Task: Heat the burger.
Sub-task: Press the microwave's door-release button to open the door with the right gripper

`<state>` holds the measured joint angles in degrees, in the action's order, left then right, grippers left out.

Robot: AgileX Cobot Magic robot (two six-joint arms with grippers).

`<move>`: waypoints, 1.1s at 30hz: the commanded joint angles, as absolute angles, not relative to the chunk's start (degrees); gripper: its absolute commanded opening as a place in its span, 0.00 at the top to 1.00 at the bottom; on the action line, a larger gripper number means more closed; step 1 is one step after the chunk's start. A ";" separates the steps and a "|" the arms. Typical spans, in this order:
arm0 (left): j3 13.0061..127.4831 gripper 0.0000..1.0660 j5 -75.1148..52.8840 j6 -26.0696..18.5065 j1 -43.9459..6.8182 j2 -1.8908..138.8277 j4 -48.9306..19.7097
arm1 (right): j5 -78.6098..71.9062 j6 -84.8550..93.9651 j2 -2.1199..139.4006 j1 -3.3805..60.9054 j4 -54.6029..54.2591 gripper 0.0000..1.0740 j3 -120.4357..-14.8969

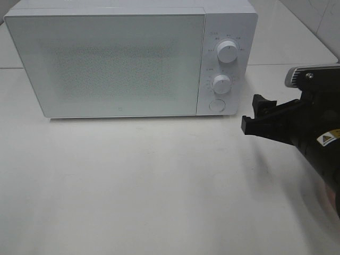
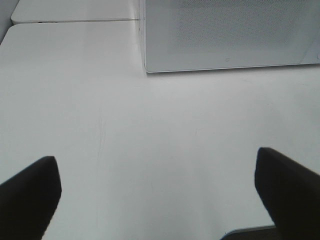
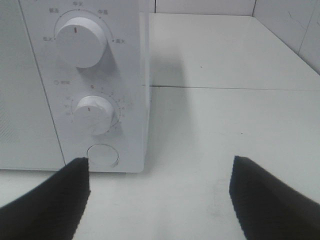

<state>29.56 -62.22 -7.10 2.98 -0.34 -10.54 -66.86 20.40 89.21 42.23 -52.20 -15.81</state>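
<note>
Where the burger lies cannot be told; no view shows it. The white microwave (image 1: 234,18) stands on the white bench (image 1: 133,186) with its door (image 1: 106,64) shut. The right tool (image 3: 160,170) hangs with jaws spread and empty, just in front of the control panel (image 3: 127,65). The round button (image 3: 102,155) lies just ahead of one finger, with the lower knob (image 3: 92,114) and upper knob (image 3: 80,41) above it. The left tool (image 2: 156,162) is spread wide too, holding nothing, over bare bench, with the door's lower corner well ahead.
</note>
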 commanded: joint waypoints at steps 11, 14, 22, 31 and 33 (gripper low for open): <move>29.56 0.08 -61.54 -6.88 2.98 -1.55 -11.00 | -69.16 16.84 95.11 44.86 -52.02 0.30 -17.02; 29.56 0.08 -61.54 -6.88 2.98 -1.55 -11.00 | -69.44 15.47 95.11 44.86 -51.80 0.30 -17.02; 29.56 0.08 -61.54 -6.88 2.98 -1.55 -11.00 | -69.44 9.74 95.11 44.86 -51.80 0.31 -17.02; 29.56 0.08 -61.54 -6.88 2.98 -1.55 -11.00 | -69.21 -17.65 95.11 44.86 -51.85 0.44 -17.02; 29.56 0.08 -61.54 -6.88 2.98 -1.55 -11.00 | -69.21 -20.63 95.11 44.86 -51.85 0.46 -17.02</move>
<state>29.56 -62.22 -7.10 2.98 -0.34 -10.54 -68.64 -18.11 95.05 44.52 -52.25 -16.62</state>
